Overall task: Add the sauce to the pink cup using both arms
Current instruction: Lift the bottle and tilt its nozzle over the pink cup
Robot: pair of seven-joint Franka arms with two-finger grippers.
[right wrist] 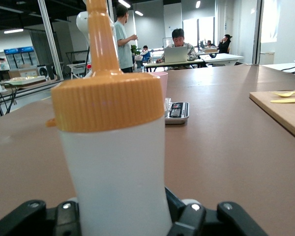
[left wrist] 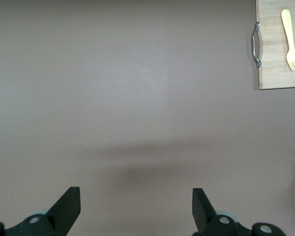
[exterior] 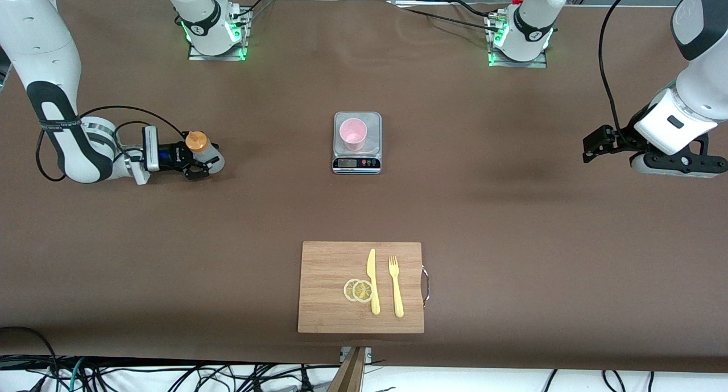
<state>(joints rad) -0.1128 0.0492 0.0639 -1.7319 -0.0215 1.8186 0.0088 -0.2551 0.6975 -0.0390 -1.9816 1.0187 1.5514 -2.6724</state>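
Note:
The sauce bottle (exterior: 203, 149), whitish with an orange nozzle cap, stands upright on the table toward the right arm's end. My right gripper (exterior: 207, 162) comes at it from the side, low on the table. Its fingers are closing on both sides of the body, but it is not yet shut on the bottle. In the right wrist view the sauce bottle (right wrist: 118, 162) fills the space between the right gripper's (right wrist: 120, 216) fingers. The pink cup (exterior: 353, 135) stands on a small scale (exterior: 356, 163) at mid-table, and the same pink cup (right wrist: 161, 83) shows past the bottle's cap. My left gripper (exterior: 591, 145) waits open over bare table at the left arm's end, nothing between its fingers (left wrist: 69, 204).
A wooden cutting board (exterior: 330, 301) lies nearer the front camera than the scale. On it are lemon slices (exterior: 359, 290), a yellow knife (exterior: 373, 281) and a yellow fork (exterior: 396, 287). The board's metal handle (left wrist: 256, 44) shows in the left wrist view.

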